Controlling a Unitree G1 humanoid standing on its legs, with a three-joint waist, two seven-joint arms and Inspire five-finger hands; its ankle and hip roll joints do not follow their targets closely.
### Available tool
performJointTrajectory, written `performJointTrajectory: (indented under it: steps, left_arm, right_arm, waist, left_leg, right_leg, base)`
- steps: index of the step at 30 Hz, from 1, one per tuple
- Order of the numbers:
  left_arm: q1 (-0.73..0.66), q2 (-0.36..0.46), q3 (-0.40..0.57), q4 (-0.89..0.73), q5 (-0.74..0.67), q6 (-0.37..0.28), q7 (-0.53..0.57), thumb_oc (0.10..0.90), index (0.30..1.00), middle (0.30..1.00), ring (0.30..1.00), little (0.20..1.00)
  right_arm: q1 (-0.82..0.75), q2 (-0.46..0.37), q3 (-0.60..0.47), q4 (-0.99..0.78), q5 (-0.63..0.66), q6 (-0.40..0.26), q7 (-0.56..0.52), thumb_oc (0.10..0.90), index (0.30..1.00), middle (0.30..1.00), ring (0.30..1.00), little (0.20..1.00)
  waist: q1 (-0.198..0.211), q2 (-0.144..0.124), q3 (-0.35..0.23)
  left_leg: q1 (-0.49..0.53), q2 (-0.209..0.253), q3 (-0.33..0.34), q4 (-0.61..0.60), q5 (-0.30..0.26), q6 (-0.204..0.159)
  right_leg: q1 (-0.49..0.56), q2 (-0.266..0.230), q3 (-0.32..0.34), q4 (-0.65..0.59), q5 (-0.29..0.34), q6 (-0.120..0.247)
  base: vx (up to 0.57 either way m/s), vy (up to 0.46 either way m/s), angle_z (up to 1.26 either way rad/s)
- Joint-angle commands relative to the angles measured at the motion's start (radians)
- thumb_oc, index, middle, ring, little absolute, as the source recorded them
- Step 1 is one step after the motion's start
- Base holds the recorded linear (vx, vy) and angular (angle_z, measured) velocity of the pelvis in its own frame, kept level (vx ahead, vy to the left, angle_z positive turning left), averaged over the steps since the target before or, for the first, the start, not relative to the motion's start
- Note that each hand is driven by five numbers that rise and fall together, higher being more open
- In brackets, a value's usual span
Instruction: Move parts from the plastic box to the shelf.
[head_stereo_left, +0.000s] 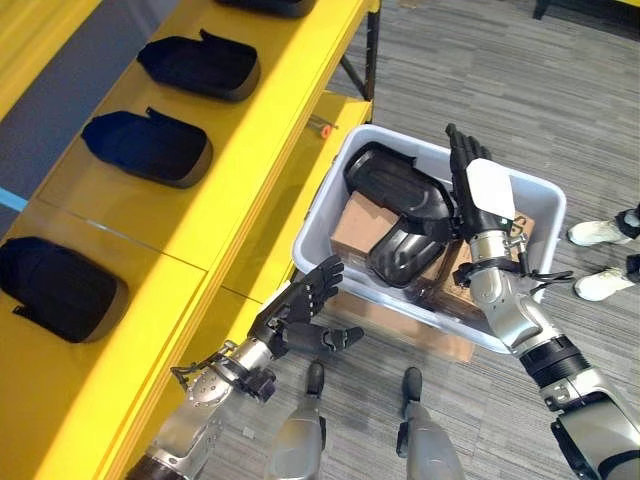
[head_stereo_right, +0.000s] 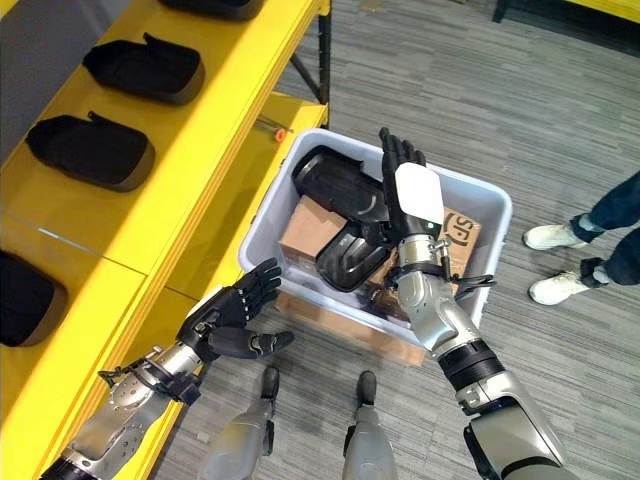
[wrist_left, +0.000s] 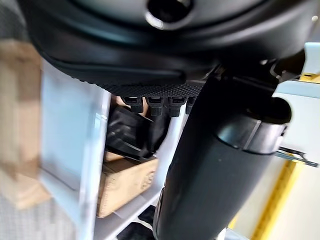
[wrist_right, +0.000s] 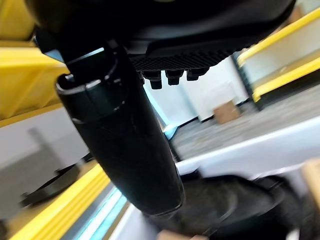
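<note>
The plastic box (head_stereo_left: 520, 190) is sitting on the grey plank floor (head_stereo_left: 480, 60), raised on a thick cardboard (head_stereo_left: 420, 330) box, with its near-left corner just beside the yellow shelf (head_stereo_left: 240, 200). Inside it, two black moulded parts (head_stereo_left: 400, 190) are lying over brown cardboard boxes (head_stereo_left: 355, 225), one leaning on the other and poking up around the rim. So there's not much slack in there, but the top is wide open.

The right hand (head_stereo_left: 480, 195) is hanging over the box's right half with its fingers straight and spread, palm facing the parts, holding nothing. The left hand (head_stereo_left: 300, 305) is hovering outside the box by the near-left wall, in the gap between box and shelf, fingers relaxed and fanned out, thumb sticking toward the box, also holding nothing.

Up on the shelf, four more black parts (head_stereo_left: 150, 145) are lying in a row with bare yellow between them. Somebody's white shoes (head_stereo_left: 600, 232) are showing on the floor past the box's right side.
</note>
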Motion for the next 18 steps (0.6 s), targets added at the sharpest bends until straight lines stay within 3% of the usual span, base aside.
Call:
performJointTrajectory:
  steps: [1,9,18]
  left_arm:
    - [-0.005,-0.021,0.017,-0.129,-0.031,-0.106,-0.017,0.900,1.000,1.000,1.000,1.000]
    - [0.011,-0.016,0.018,-0.122,-0.040,-0.098,0.005,0.900,1.000,1.000,1.000,1.000]
    - [0.014,-0.005,0.032,-0.136,-0.060,-0.099,0.000,0.900,1.000,1.000,1.000,1.000]
  right_arm:
    - [-0.099,-0.033,-0.004,-0.068,-0.032,-0.049,-0.030,0.900,1.000,1.000,1.000,1.000]
    - [-0.161,-0.111,-0.001,-0.055,-0.099,-0.053,0.014,0.900,1.000,1.000,1.000,1.000]
    - [-0.298,-0.222,-0.002,-0.023,-0.121,-0.101,0.047,0.900,1.000,1.000,1.000,1.000]
  waist:
    - [0.022,0.006,-0.075]
    - [0.007,0.018,-0.060]
    - [0.017,0.042,-0.008]
  left_leg:
    - [0.051,-0.013,0.033,0.017,-0.179,0.068]
    - [0.043,0.024,0.040,0.027,-0.156,0.048]
    - [-0.028,0.032,0.028,0.091,-0.149,0.030]
  right_leg:
    - [-0.039,-0.075,-0.008,0.096,-0.111,0.042]
    - [-0.062,-0.053,-0.012,0.155,-0.159,0.015]
    - [-0.136,-0.042,-0.014,0.265,-0.220,-0.020]
  base:
    - [0.05,-0.052,-0.12]
    - [0.05,-0.101,-0.02]
    - [0.01,-0.078,0.01]
